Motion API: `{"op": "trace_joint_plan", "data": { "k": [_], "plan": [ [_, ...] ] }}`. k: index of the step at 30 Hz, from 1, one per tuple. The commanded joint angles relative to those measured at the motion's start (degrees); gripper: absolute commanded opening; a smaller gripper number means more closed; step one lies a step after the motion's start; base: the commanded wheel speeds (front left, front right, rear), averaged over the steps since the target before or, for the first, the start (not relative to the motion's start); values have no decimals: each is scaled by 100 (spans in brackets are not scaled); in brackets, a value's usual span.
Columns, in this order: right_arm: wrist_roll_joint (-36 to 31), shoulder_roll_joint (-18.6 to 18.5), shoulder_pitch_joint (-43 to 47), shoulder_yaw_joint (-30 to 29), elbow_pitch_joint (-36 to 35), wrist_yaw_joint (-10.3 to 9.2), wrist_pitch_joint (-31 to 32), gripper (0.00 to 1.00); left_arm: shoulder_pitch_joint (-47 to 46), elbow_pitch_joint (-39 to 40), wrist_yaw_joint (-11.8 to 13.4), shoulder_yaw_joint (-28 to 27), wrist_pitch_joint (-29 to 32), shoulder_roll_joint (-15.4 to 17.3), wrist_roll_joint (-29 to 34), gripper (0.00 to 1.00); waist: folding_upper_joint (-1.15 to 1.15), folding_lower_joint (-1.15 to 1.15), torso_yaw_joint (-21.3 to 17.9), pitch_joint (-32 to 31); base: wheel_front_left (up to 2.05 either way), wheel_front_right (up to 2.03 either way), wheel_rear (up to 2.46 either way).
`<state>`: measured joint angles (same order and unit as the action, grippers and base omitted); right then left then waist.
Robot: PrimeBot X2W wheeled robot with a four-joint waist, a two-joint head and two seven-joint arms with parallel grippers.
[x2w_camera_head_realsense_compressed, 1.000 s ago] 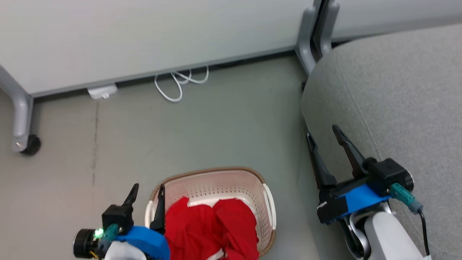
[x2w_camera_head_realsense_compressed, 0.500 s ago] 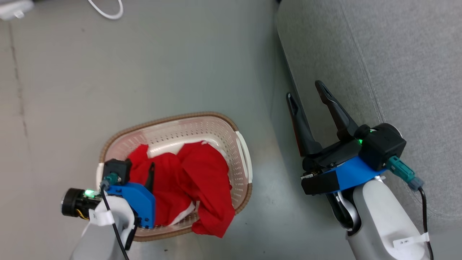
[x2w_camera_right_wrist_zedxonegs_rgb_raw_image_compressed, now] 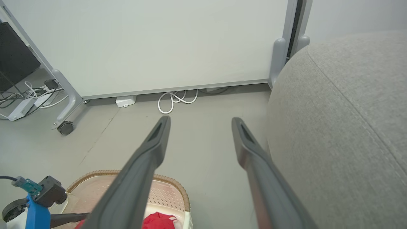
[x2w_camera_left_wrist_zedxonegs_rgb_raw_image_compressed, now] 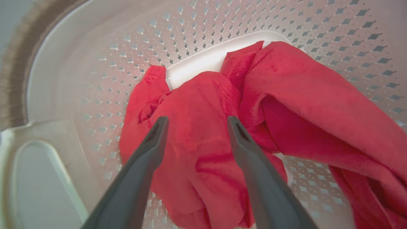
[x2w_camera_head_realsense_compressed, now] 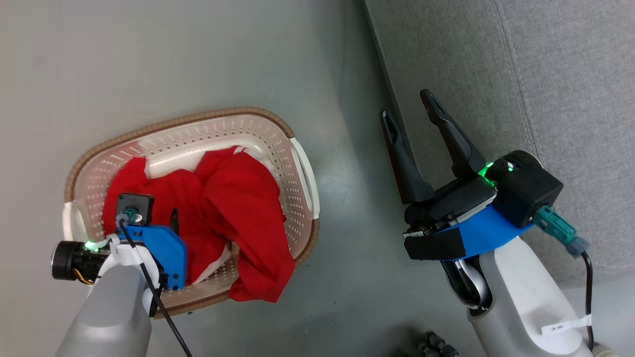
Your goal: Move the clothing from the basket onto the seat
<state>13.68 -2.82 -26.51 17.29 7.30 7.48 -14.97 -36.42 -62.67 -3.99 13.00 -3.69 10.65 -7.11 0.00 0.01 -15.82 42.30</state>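
Clothing [x2w_camera_head_realsense_compressed: 238, 198] sits heaped in the laundry basket [x2w_camera_head_realsense_compressed: 208, 116] on the floor [x2w_camera_head_realsense_compressed: 149, 59], one red fold spilling over the near rim, and none of it on the sofa [x2w_camera_head_realsense_compressed: 496, 59] yet. Left gripper [x2w_camera_left_wrist_zedxonegs_rgb_raw_image_compressed: 197, 122] is down inside the basket, jaws spread wide, its two fingers [x2w_camera_left_wrist_zedxonegs_rgb_raw_image_compressed: 143, 159] straddling a raised hump of red cloth. Nothing pinched so far. The smart play, I'd say: sink a little deeper so the jaws bracket a thick bunch rather than one thin layer, then close firmly before lifting. Watch the other red fold lying against it, as it could drag along or catch the rim. Right gripper [x2w_camera_head_realsense_compressed: 408, 106] hangs open and empty beside the sofa's edge.
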Motion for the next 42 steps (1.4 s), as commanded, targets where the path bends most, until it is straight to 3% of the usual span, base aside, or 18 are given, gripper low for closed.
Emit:
{"op": "trace_joint_plan", "data": {
  "k": [1,13,18,20,21,22,23,24,42],
  "plan": [
    [46,-13,-82,19,-55,3,-31,100,-163,-55,46,-16,-10,40,-19,100,0,-1,-95,169,0,0,0],
    [214,-13,-139,178,-223,3,-31,100,-532,-673,383,172,264,77,85,100,0,-1,-233,488,0,0,0],
    [267,-13,-159,210,-269,3,-32,100,-631,-771,425,247,334,63,91,100,0,-1,-275,572,0,0,0],
    [301,-13,-158,220,-280,3,-32,100,-697,-814,301,257,401,218,65,100,0,-1,-284,596,0,0,0],
    [312,-13,-157,227,-284,3,-32,100,-718,-837,256,257,438,255,50,87,0,-1,-289,606,0,0,0],
    [320,-13,-158,237,-284,3,-32,100,-731,-854,217,259,474,265,40,45,0,-1,-295,615,0,0,0],
    [338,-13,-162,240,-283,3,-32,100,-742,-859,195,265,490,274,23,15,0,-1,-300,622,0,0,0],
    [355,-13,-166,245,-282,3,-32,100,-754,-863,163,270,491,271,7,0,0,-1,-303,628,0,0,0],
    [345,-13,-214,249,-206,3,-32,100,-895,-991,-69,331,498,344,-239,0,0,-1,-282,543,0,0,0]
  ]
}}
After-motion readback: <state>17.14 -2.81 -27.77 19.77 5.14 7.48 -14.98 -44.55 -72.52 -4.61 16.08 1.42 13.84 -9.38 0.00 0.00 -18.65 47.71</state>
